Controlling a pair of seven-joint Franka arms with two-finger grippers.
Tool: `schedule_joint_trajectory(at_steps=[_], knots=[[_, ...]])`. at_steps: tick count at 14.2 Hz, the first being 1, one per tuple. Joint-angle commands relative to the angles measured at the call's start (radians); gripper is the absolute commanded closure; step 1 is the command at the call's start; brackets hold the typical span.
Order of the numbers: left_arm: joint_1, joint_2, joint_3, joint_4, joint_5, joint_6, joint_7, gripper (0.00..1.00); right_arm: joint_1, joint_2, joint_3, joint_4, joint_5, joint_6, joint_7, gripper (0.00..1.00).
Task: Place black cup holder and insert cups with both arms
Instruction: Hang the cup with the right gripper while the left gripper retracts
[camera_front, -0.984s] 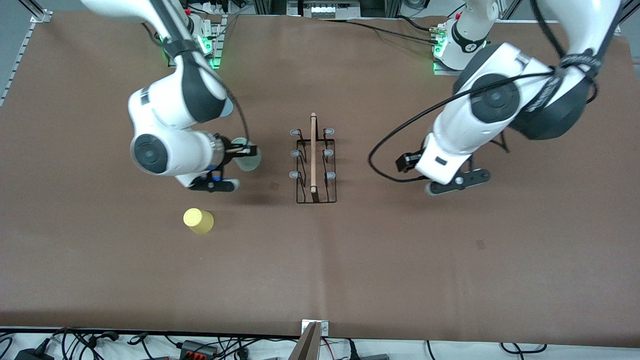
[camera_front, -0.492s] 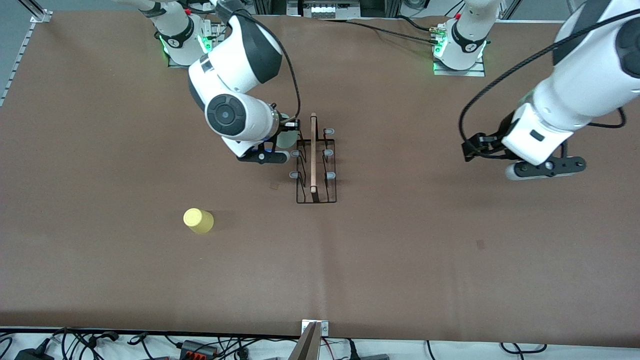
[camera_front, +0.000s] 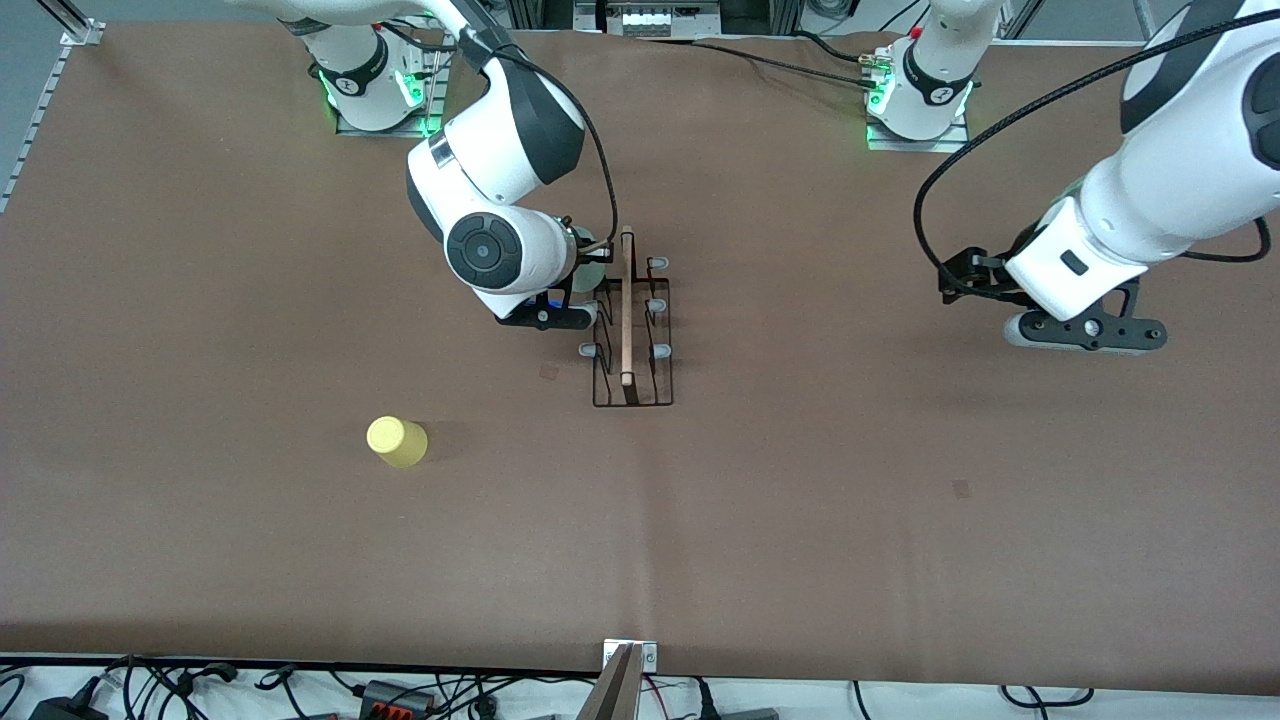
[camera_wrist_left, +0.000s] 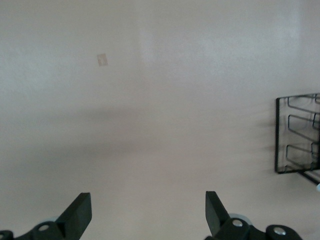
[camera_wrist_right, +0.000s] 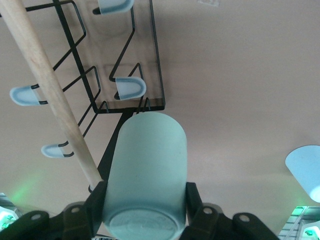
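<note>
Right arm reaches from its base toward the table's middle, elbow bent, wrist turned down. Right gripper is over the rack, at the end of it nearest the bases, on the right arm's side of the rod. Its fingers are clamped on a cup, one on each outer side of the cup.

Left arm waits, well apart from the rack toward its own end of the table. Left gripper hangs above bare table, jaws spread wide, nothing between them.
</note>
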Motion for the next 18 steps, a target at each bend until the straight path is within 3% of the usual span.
schedule_joint_trajectory(at_steps=[1,3,7,10,11,12,13,16,18], knots=[[0.020,-0.096,0.060,-0.020,-0.015,-0.003,0.136,0.00,0.019,0.023,-0.008,0.021,0.021,-0.004,0.012,0.76],[-0.049,-0.142,0.191,-0.022,-0.075,0.001,0.224,0.00,0.019,0.031,-0.008,0.020,0.021,0.010,0.011,0.76],[-0.281,-0.208,0.550,-0.023,-0.156,-0.001,0.371,0.00,0.033,0.066,-0.008,0.020,0.020,0.043,0.012,0.76],[-0.374,-0.251,0.738,-0.067,-0.245,0.001,0.433,0.00,0.044,0.089,-0.008,0.020,0.006,0.054,0.009,0.75],[-0.432,-0.267,0.828,-0.084,-0.276,0.001,0.434,0.00,0.044,0.098,-0.009,0.018,0.006,0.053,0.009,0.69],[-0.494,-0.274,0.915,-0.098,-0.297,0.001,0.434,0.00,0.044,0.103,-0.009,0.020,0.007,0.054,0.012,0.44],[-0.534,-0.288,0.969,-0.114,-0.308,-0.001,0.436,0.00,0.044,0.104,-0.009,0.020,0.013,0.053,0.046,0.00],[-0.556,-0.417,0.990,-0.307,-0.311,0.100,0.434,0.00,0.042,0.089,-0.018,0.050,0.007,0.037,0.119,0.00],[-0.557,-0.417,0.994,-0.304,-0.313,0.111,0.434,0.00,0.016,0.048,-0.035,0.066,0.001,0.034,0.156,0.00]])
